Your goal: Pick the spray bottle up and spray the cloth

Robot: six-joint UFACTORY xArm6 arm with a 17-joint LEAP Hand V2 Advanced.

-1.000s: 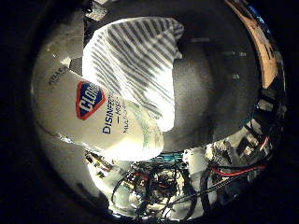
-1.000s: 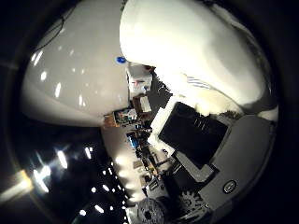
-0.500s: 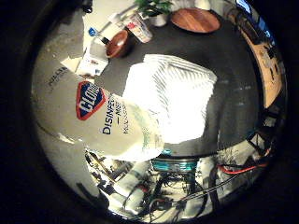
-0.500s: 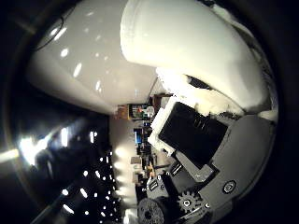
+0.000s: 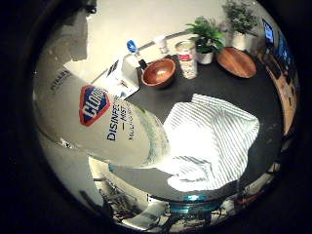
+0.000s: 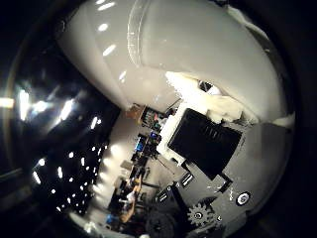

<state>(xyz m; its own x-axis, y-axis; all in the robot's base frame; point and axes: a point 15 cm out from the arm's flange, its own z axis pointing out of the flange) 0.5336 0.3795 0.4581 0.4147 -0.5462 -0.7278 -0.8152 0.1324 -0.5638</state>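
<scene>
Lifted higher than a moment ago, the spray bottle (image 5: 105, 122) now hangs well above the dark table (image 5: 253, 92), more of which has come into sight. The white bottle fills much of both palm views, close against the palm, and the hand (image 6: 213, 148) has its white and black fingers curled round the bottle's body. Below it, the striped cloth (image 5: 209, 141) lies crumpled on the table, apart from the bottle. Toward the table's far edge stand a wooden bowl (image 5: 158, 73), a can (image 5: 186, 58), a potted plant (image 5: 207, 36) and a round wooden board (image 5: 236, 62).
</scene>
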